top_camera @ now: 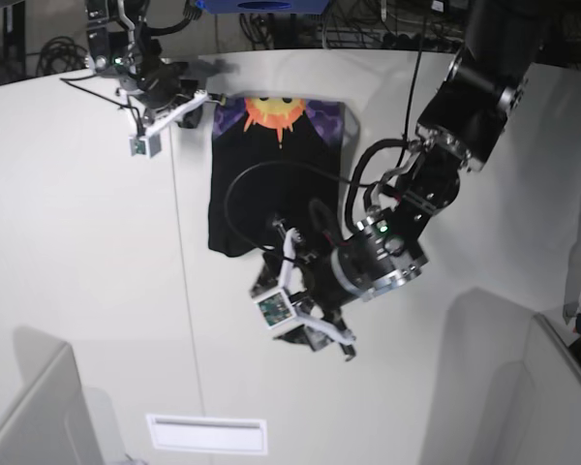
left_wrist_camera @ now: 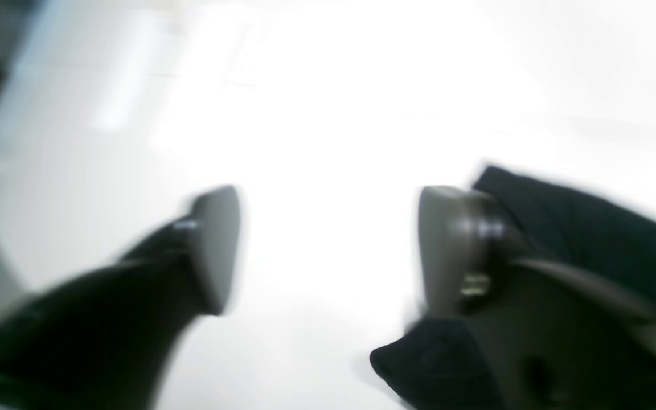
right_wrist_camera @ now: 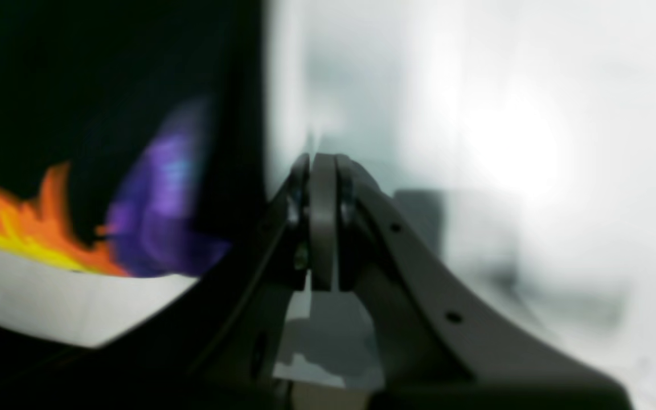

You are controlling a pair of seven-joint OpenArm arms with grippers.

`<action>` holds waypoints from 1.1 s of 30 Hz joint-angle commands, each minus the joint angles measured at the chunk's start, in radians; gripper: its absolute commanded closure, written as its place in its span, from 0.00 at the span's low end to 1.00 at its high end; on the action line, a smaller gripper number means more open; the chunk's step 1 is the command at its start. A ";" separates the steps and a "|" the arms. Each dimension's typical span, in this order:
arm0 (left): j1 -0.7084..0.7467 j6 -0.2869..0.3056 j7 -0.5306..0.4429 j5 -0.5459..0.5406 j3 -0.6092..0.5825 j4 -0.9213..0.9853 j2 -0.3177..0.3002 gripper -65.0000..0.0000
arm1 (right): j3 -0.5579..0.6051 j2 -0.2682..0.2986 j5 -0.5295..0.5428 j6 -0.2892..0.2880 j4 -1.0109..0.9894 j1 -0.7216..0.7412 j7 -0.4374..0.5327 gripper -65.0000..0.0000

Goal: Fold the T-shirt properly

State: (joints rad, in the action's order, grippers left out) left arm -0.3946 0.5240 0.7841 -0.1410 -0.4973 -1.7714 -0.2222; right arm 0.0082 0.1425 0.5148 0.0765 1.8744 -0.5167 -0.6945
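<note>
White tabletop (top_camera: 77, 242) is lying under us, smooth and matte. We are seeing the T-shirt (top_camera: 271, 184), soft black cloth with an orange sun print, folded into a rectangle at the far middle. Our left gripper (left_wrist_camera: 328, 250) is closing over its near edge; our right gripper (right_wrist_camera: 322, 222) is pressing its jaws together, empty.

A broad white tabletop (top_camera: 77, 242) fills the base view; dark cables (top_camera: 300, 27) crowd its far edge; light is even.

Both wrist views are motion-blurred; the left arm (top_camera: 387, 257) hides the T-shirt's (top_camera: 271, 184) lower edge.
</note>
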 commanded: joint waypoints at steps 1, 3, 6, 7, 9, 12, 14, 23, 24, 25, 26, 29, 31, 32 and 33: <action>0.023 0.009 0.025 -0.003 0.038 -0.055 -0.009 0.64 | -0.023 0.001 0.011 -0.005 0.044 -0.021 0.034 1.00; 0.122 0.009 0.056 0.010 0.119 -0.137 -0.023 1.00 | -0.084 0.003 0.011 -0.007 0.093 -0.069 0.072 1.00; 0.277 0.009 0.056 0.010 0.205 -0.204 -0.093 1.00 | -0.161 0.003 0.011 -0.016 0.153 -0.148 0.085 1.00; 0.322 0.009 0.053 0.010 0.226 -0.213 -0.119 1.00 | -0.175 0.004 0.011 -0.017 0.158 -0.170 0.085 1.00; 0.429 0.009 0.051 0.001 0.277 -0.218 -0.170 1.00 | -0.195 0.022 0.011 -0.031 0.158 -0.205 0.080 1.00; 0.618 0.008 0.050 0.002 0.406 -0.226 -0.202 1.00 | -0.205 0.085 0.015 -0.054 0.159 -0.287 0.080 1.00; 0.739 0.008 0.025 0.001 0.496 -0.230 -0.213 1.00 | -0.208 0.121 0.017 -0.054 0.161 -0.346 0.080 1.00; 1.350 0.002 -0.335 0.010 0.616 -0.223 -0.277 1.00 | -0.167 0.179 0.009 -0.057 0.152 -0.638 0.060 1.00; 1.394 0.002 -0.351 0.010 0.613 -0.216 -0.276 1.00 | -0.118 0.193 0.009 -0.057 0.138 -0.639 0.040 1.00; 1.437 0.002 -0.364 0.010 0.607 -0.198 -0.270 1.00 | -0.050 0.213 0.009 -0.057 0.115 -0.629 0.026 1.00; 1.463 0.002 -0.372 0.010 0.605 -0.167 -0.247 1.00 | 0.022 0.233 0.009 -0.057 0.072 -0.593 0.023 1.00; 1.465 0.002 -0.424 0.010 0.615 -0.003 -0.156 1.00 | 0.197 0.254 0.009 -0.056 -0.124 -0.446 0.042 1.00; 1.416 0.002 -0.500 0.011 0.595 0.144 -0.124 1.00 | 0.286 0.250 0.009 -0.056 -0.263 -0.351 0.069 1.00; 1.388 0.002 -0.533 0.011 0.573 0.226 -0.119 1.00 | 0.329 0.248 0.009 -0.056 -0.327 -0.299 0.091 1.00; 1.348 0.002 -0.567 0.011 0.543 0.318 -0.119 1.00 | 0.387 0.246 0.009 -0.056 -0.411 -0.245 0.121 1.00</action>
State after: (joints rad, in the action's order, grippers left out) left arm 0.9333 0.5236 0.2226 -0.1287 0.0399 -1.4395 -0.3317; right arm 0.3946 0.3885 0.5182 0.0277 1.4456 -0.7395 -0.5629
